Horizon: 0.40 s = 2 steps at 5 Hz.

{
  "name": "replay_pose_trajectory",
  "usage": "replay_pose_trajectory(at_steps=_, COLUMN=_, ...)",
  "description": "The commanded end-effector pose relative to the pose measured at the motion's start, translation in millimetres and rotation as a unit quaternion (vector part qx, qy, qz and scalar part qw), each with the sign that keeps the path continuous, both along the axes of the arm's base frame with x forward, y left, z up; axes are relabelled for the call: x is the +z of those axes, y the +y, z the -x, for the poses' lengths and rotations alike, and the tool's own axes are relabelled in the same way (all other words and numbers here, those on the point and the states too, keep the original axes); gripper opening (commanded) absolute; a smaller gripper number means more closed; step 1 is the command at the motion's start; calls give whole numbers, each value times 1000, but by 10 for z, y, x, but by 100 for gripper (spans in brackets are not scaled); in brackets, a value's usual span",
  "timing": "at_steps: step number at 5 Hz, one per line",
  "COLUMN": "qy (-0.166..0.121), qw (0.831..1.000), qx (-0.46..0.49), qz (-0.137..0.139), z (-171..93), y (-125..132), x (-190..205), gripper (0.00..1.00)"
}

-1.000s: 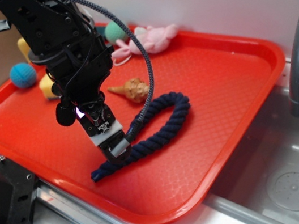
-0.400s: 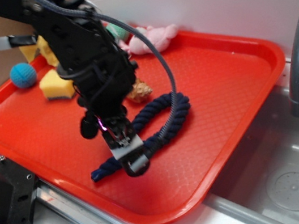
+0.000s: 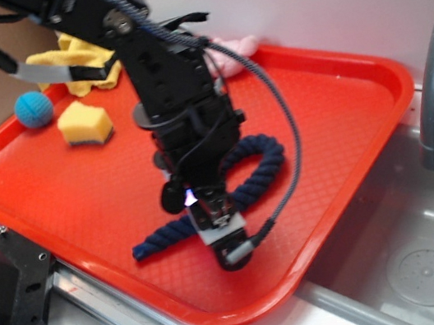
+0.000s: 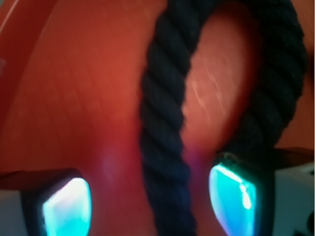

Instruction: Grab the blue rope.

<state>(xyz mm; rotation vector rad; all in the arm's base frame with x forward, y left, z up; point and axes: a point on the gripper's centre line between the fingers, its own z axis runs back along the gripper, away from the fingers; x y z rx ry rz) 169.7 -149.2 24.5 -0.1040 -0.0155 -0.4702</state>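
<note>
claw (image 3: 229, 244) fingers spread astride twisted navy blue rope (image 4: 165, 142), looped on textured red tray (image 3: 337, 134)

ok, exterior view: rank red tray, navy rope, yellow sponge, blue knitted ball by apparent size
1. Red plastic tray
2. Dark navy twisted rope
3. Yellow sponge block
4. Small blue knitted ball

The sponge and ball sit farther from the camera than the rope, but the gaps are clear.

End effector (image 3: 229, 242) farther right, now astride blue rope (image 3: 246, 176).
</note>
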Motion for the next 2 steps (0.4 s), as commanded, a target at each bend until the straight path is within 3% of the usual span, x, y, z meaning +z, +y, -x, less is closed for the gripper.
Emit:
replay_pose_trajectory(at_steps=1, qy=9, qw=1000, qx=2, qz=11, z=17, y=-68, x=-158, gripper=0)
replay_pose_trajectory(at_steps=2, qy=5, qw=1000, qx=8, qz=-1, z=33, y=-32, x=-105, gripper=0)
